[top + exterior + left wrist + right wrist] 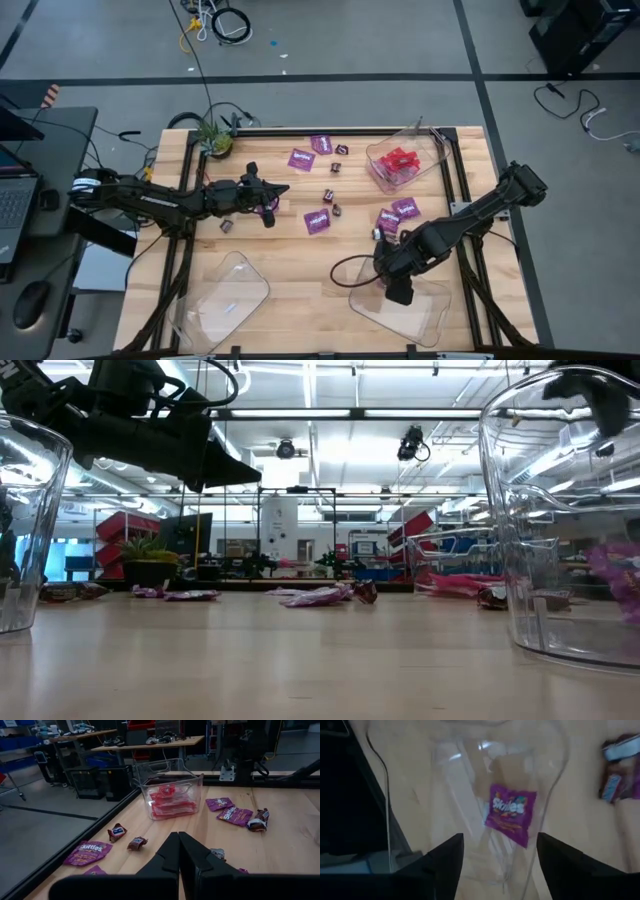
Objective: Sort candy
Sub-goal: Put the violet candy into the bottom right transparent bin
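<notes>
Right claw [399, 291] is hanging over the near-right clear tray [430, 318] w/ fingers spread wide, gripping nothing. A purple Skittles packet [510, 813] is showing between them in the right wrist view, inside the tray outline, but can't tell if it's lying flat or in the air. From above the claw is blocking that packet completely.

Left claw [268, 205] is clenched tight, fingers pressed together in its wrist view, hovering over the left-middle of the surface [290, 265], nothing visibly in it.

Rest of the candy is sitting scattered mid-surface: purple packets [301, 158], tiny brown pieces [329, 195]. Red packets [400, 161] are piling in the far-right tray [378, 160]. Near-left tray [225, 300] is just inside the frame's near edge; contents hard to make out. Low view is mostly tabletop and the room behind, candy is just blurry bits far off.
</notes>
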